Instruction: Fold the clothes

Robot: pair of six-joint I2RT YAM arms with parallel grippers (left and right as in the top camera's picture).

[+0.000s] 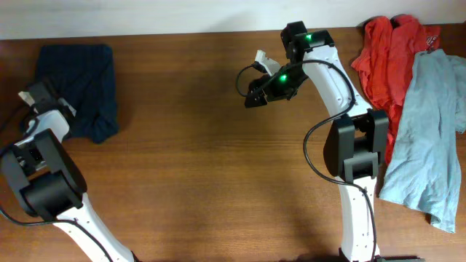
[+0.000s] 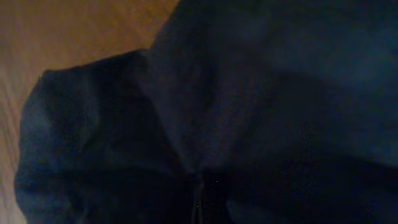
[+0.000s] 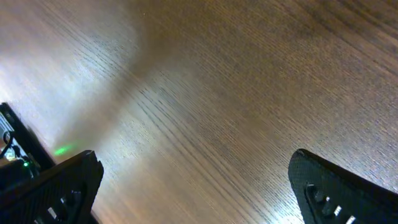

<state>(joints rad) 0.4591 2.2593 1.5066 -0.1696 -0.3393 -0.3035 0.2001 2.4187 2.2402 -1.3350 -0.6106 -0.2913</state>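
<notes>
The dark navy shorts (image 1: 81, 76) lie bunched in a compact, roughly square heap at the far left of the table. My left gripper (image 1: 49, 100) is at the heap's lower left edge, pressed against the cloth. In the left wrist view the navy cloth (image 2: 249, 93) fills nearly the whole frame, and the fingers are shut. My right gripper (image 1: 253, 96) hovers over bare wood near the back middle of the table. In the right wrist view its jaws (image 3: 193, 171) are wide open and empty.
A red garment (image 1: 389, 51) and a pale blue-grey shirt (image 1: 426, 131) lie heaped at the right end of the table. The wooden tabletop (image 1: 196, 160) stretches between the two arms. The table's back edge runs along the top.
</notes>
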